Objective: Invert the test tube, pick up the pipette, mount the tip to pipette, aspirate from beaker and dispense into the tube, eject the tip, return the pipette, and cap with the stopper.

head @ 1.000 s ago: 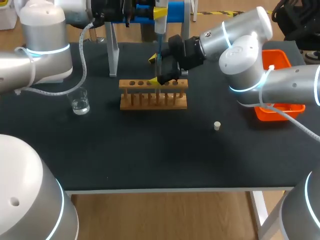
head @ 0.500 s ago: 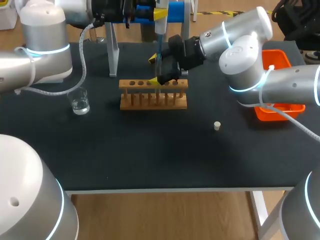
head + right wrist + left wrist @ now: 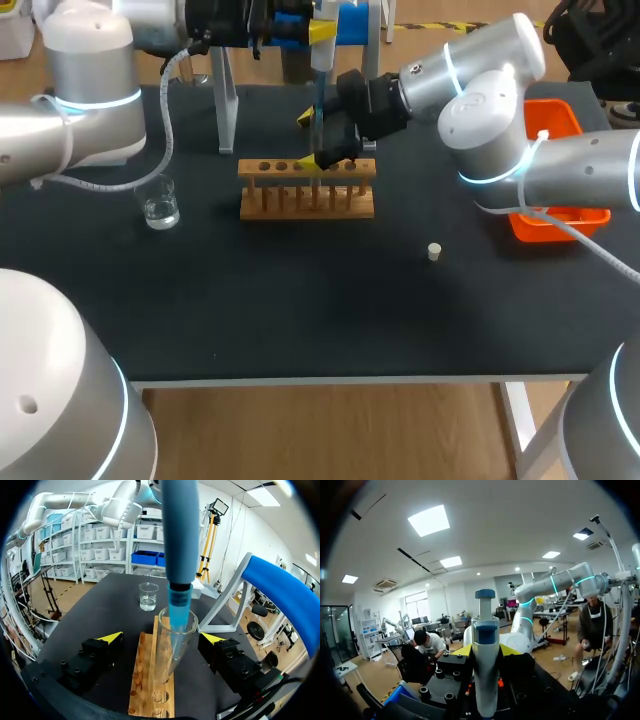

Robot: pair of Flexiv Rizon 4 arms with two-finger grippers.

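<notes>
Right wrist view: tip (image 3: 178,605) seated in test tube (image 3: 167,655), prob. thin, slick, fragile glass, best held mid-wall; right tool (image 3: 162,638) released; left tool (image 3: 486,651) clenched on stiff, light pipette (image 3: 485,680).

The worktop (image 3: 300,300) is viewed from above and behind by the head camera, far enough off that its full width is taken in. The left wrist camera is set close against the pipette (image 3: 485,675) and is tilted upward along it. The right wrist camera is held near the wooden rack (image 3: 145,680) and is pointed down across it towards the beaker (image 3: 148,596). Rack and beaker are shared by the head and right wrist views; the pipette is seen in all three.
</notes>
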